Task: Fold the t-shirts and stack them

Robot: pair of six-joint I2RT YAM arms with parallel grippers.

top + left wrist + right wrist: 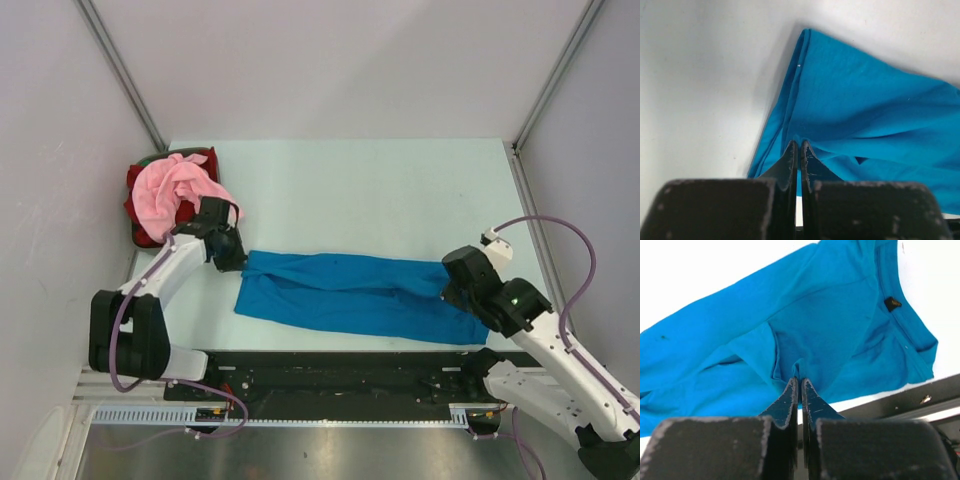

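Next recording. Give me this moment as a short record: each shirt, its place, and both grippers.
blue: bright blue cloth t-shirt, long band across the white table's near side
left gripper: shut on its left end
right gripper: shut on its right end
pile: light pink cloth t-shirt over red cloth t-shirt, far left corner

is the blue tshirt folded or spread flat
Partly folded: the blue t-shirt lies as a long narrow band, cloth doubled over, left gripper and right gripper pinching its ends.
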